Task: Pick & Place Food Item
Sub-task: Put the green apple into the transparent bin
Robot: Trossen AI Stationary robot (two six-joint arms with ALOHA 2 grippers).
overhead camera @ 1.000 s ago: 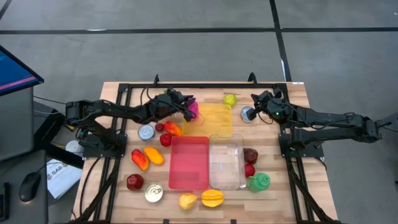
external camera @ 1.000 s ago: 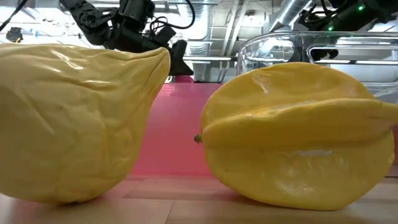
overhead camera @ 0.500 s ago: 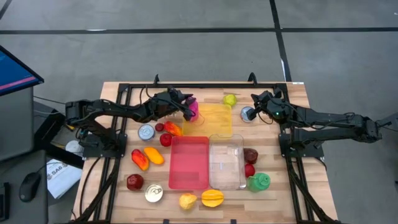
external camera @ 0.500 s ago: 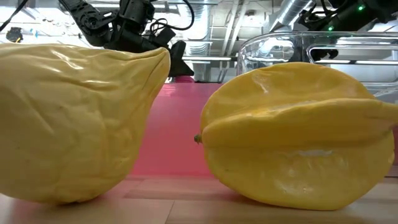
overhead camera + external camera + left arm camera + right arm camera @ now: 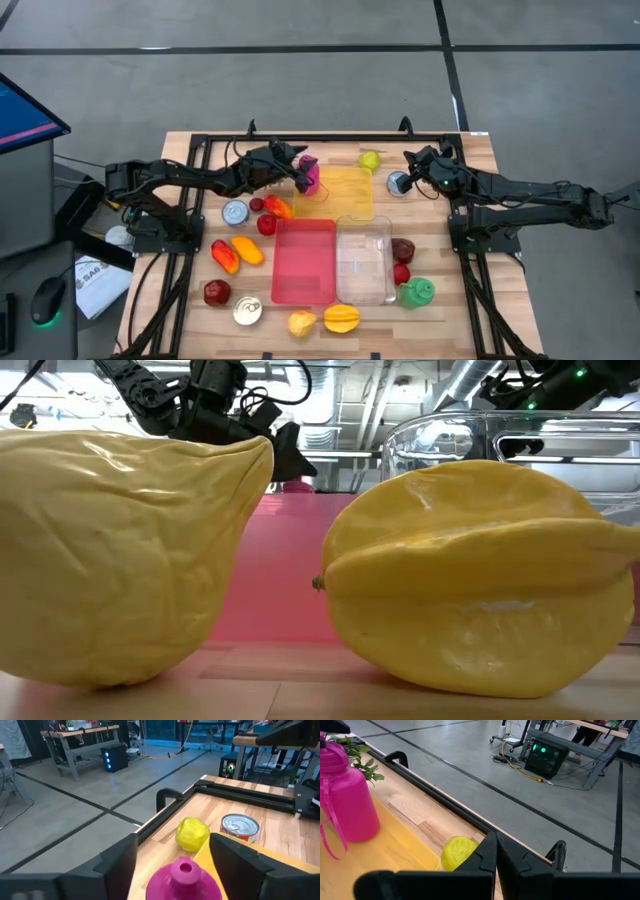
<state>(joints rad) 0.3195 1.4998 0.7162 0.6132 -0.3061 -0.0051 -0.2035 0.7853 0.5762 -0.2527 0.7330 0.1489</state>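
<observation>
Toward the table's far edge, the magenta bottle [image 5: 311, 175] stands at the yellow tray's [image 5: 347, 192] left corner between my left gripper's [image 5: 301, 172] parted fingers, so I judge a straight vertical retreat safest, right gripper [image 5: 408, 161] idle, shut.

Upright magenta bottle [image 5: 311, 176] on yellow tray [image 5: 346, 193]

The wooden table [image 5: 190, 150] carries a yellow tray [image 5: 346, 192], a red tray [image 5: 304, 260] and a clear tray [image 5: 363, 258] near its centre. Loose items on the wood include three tins [image 5: 235, 211] [image 5: 247, 310], a starfruit [image 5: 341, 318], a green fruit [image 5: 416, 292] and a yellow-green fruit [image 5: 370, 160].
</observation>
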